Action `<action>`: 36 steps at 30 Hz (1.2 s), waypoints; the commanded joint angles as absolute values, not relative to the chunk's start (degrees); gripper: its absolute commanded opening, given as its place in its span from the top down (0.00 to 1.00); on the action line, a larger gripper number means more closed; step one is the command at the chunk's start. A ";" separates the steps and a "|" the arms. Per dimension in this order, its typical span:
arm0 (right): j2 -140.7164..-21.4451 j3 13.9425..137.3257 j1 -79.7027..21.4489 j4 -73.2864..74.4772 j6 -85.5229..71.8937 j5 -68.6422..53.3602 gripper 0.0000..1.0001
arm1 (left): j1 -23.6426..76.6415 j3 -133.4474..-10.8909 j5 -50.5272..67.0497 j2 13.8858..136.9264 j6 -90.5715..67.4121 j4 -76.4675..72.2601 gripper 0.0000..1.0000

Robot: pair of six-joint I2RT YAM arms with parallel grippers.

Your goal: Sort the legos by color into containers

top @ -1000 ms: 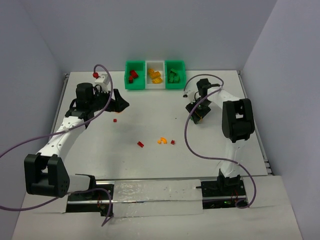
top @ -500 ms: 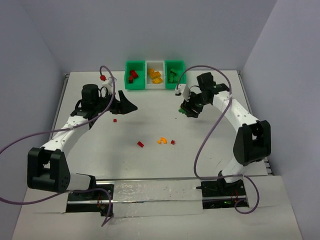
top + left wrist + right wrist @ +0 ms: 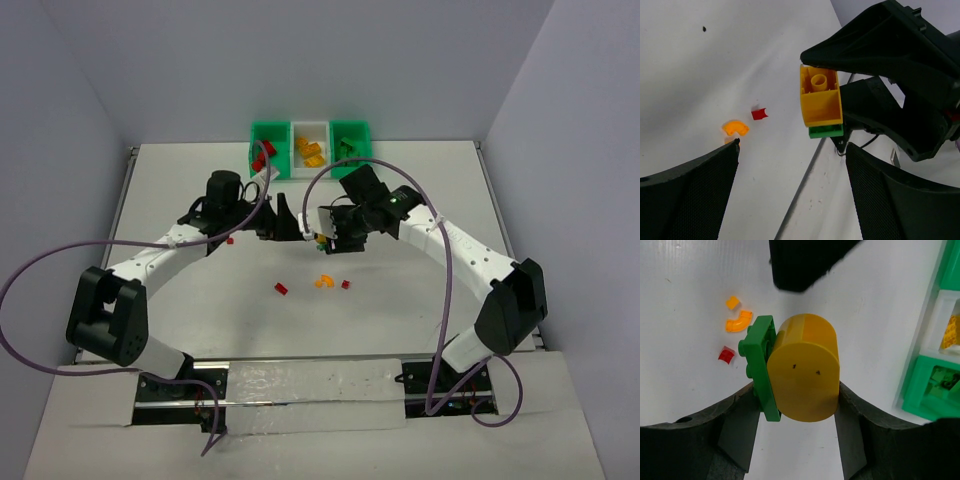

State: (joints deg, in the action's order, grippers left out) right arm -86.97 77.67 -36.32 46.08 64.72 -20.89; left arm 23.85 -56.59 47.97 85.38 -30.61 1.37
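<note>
A yellow lego (image 3: 802, 365) with a green plate (image 3: 764, 370) stuck on it is squeezed by the right gripper (image 3: 799, 400) over the middle of the table (image 3: 380, 320). The left gripper (image 3: 792, 147) is opened wide and empty, just beside it. An orange lego (image 3: 323, 282) and red legos (image 3: 281, 289) are seen lying on the table.

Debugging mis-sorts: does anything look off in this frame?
Yes. The right gripper holds a yellow brick with a green plate stuck to its side, so two colors are joined as one piece. As it is, it fits none of the bins by color. The open left gripper hangs right beside it.
</note>
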 commanded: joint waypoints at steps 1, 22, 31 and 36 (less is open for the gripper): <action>-83.48 76.49 -39.31 45.55 68.52 -15.85 0.47 | 24.62 -59.10 50.48 85.43 -31.83 0.53 0.07; -82.88 75.41 -44.96 45.00 71.87 -13.49 0.47 | 28.39 -57.88 56.78 89.03 -36.47 -7.56 0.22; -83.22 76.01 -46.22 44.32 72.07 -12.58 0.47 | 29.07 -58.71 58.14 90.85 -35.89 -6.21 0.42; -83.23 76.15 -46.47 44.40 72.31 -12.32 0.47 | 29.36 -57.68 58.34 91.23 -36.66 -7.02 0.45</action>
